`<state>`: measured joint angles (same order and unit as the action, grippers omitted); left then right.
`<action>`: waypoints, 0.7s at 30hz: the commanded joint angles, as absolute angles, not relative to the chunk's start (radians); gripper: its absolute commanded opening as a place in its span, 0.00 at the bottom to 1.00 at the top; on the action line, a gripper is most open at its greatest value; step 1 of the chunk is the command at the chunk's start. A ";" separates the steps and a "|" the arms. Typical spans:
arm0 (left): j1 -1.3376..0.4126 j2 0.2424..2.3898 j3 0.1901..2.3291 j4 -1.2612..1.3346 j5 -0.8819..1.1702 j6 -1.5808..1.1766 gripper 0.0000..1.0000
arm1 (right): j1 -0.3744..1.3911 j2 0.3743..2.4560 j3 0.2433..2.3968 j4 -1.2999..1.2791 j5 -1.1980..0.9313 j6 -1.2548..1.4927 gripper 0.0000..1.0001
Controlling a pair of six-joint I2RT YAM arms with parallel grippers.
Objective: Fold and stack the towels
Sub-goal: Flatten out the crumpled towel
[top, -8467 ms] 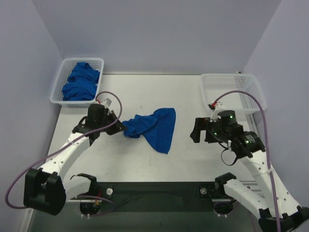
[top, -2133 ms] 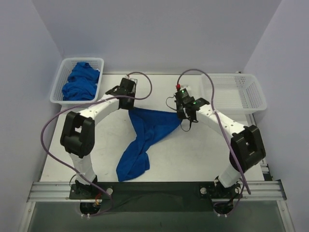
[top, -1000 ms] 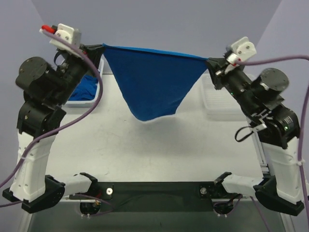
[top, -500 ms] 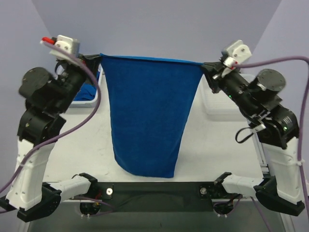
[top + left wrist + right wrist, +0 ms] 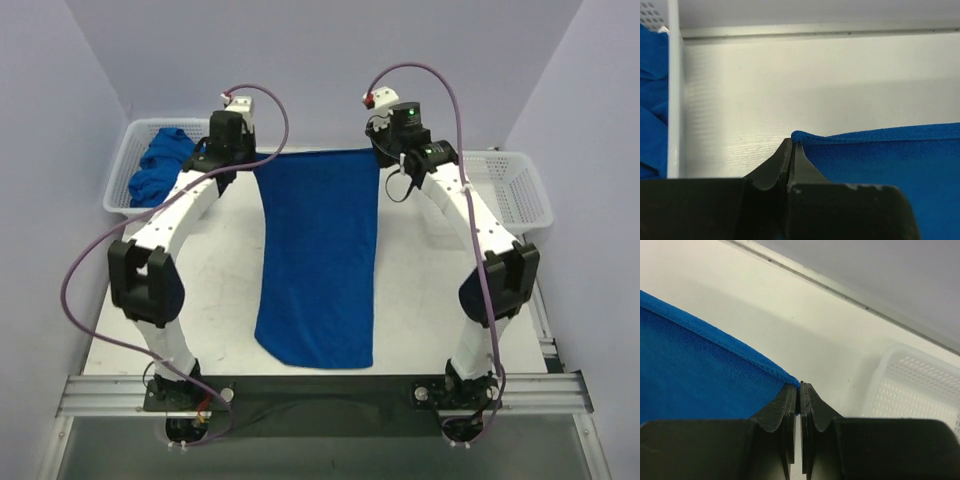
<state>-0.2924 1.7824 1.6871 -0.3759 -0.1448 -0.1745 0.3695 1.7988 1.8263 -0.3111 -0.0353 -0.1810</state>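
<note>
One royal-blue towel point(image 5: 320, 260) lies spread lengthwise down the middle of the table, its far edge held up at both corners. My left gripper point(image 5: 254, 160) is shut on the far left corner; the left wrist view shows the towel's hem point(image 5: 880, 137) pinched at the closed left gripper point(image 5: 793, 145). At the far right corner my right gripper point(image 5: 380, 155) is shut too, with the hem point(image 5: 740, 352) running into the right gripper's point(image 5: 800, 387) closed tips. More blue towels point(image 5: 160, 170) sit crumpled in the left basket point(image 5: 118, 205).
A white mesh basket point(image 5: 525, 200) stands at the far right, with nothing in it; its wall point(image 5: 880, 385) lies close to my right gripper. The left basket's wall point(image 5: 673, 90) is just left of my left gripper. The back wall rises right behind both grippers.
Both arms have swung down and away from the camera to the table's far edge, laying the hanging towel out flat along the table. Both grips stay shut on its corners.
</note>
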 commanded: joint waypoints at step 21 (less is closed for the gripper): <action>-0.275 1.458 1.637 -0.221 -0.064 -0.121 0.00 | 0.304 1.485 1.691 -0.193 -0.035 -0.238 0.00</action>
<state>-0.2920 1.6272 1.6569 -0.2924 -0.0147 -0.1722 0.3237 1.6409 1.7077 -0.2111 -0.0795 -0.1917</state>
